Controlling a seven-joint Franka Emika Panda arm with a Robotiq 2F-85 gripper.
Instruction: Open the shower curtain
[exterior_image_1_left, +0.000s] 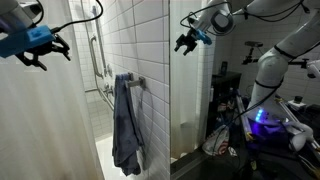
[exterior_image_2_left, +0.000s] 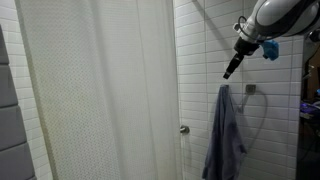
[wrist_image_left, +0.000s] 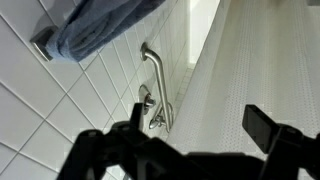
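The shower curtain (exterior_image_2_left: 100, 90) is a tall white sheet with soft vertical folds and fills most of an exterior view. It also shows on the left in an exterior view (exterior_image_1_left: 40, 125) and on the right in the wrist view (wrist_image_left: 250, 60). My gripper (exterior_image_2_left: 232, 68) hangs in the air beside the curtain's edge and above the towel, apart from both. It shows at the top left in an exterior view (exterior_image_1_left: 42, 48). In the wrist view the gripper (wrist_image_left: 200, 128) is open, with nothing between the fingers.
A blue-grey towel (exterior_image_2_left: 225, 135) hangs on a rail on the white tiled wall (exterior_image_1_left: 125, 125). A metal grab bar (wrist_image_left: 155, 75) and a tap (wrist_image_left: 150, 108) are fixed to the tiles. The robot's arm and clutter show at the right (exterior_image_1_left: 260, 100).
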